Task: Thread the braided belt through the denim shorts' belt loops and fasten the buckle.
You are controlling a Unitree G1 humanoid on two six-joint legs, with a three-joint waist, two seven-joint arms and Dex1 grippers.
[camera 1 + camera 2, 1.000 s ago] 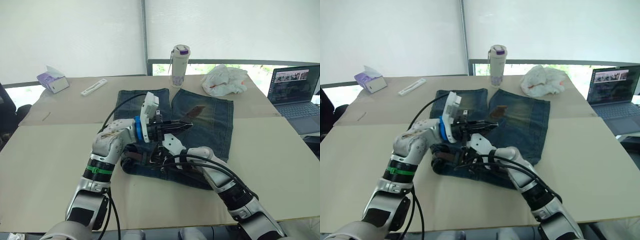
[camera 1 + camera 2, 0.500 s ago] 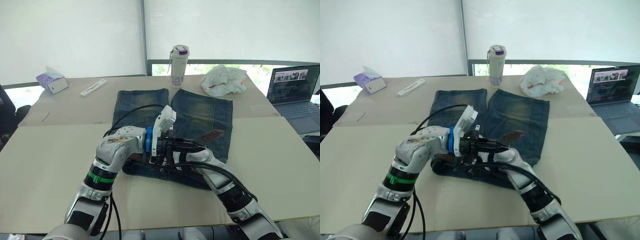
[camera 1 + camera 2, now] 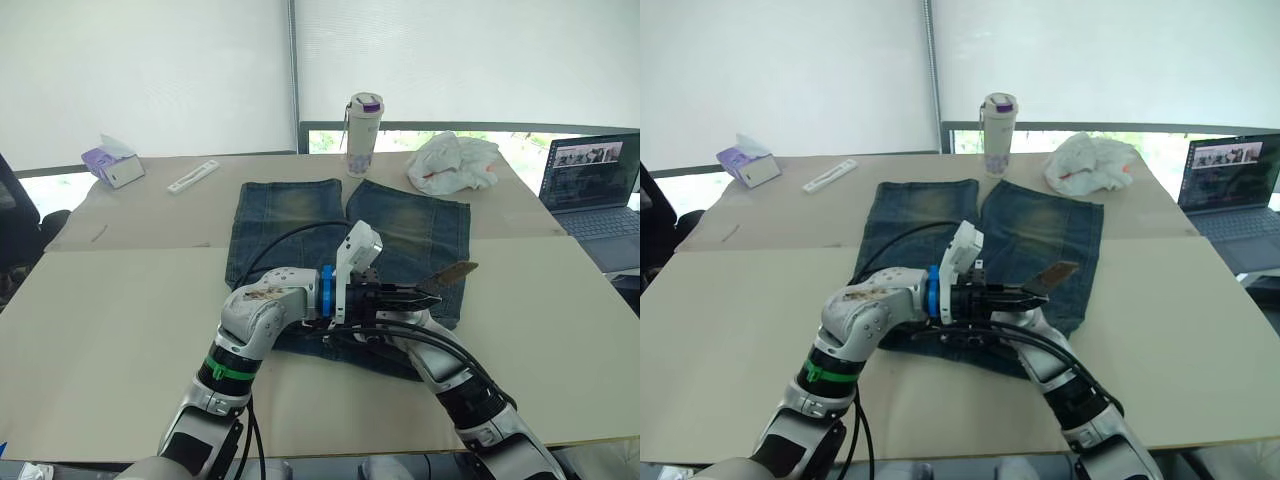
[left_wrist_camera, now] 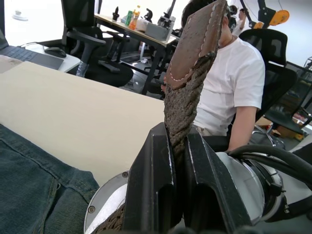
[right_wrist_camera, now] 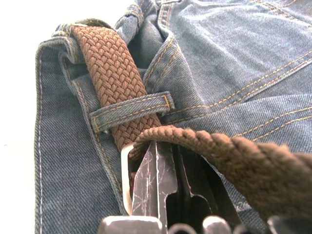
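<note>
The denim shorts lie flat on the table, legs pointing away from me. My left gripper hovers over the waistband, shut on the braided belt near its leather-tipped end, which sticks out to the right. In the left wrist view that end rises from between the shut fingers. The right wrist view shows the belt running under a belt loop to the silver buckle. My right gripper is shut at the buckle, and a loop of the strap crosses over its fingers.
A bottle, a white plastic bag and a laptop stand at the back and right. A tissue box and a white strip lie at the back left. A seated person is beyond the table.
My left gripper has carried the belt's tip to the right across the shorts, drawing more strap out. The right gripper has stayed at the waistband.
</note>
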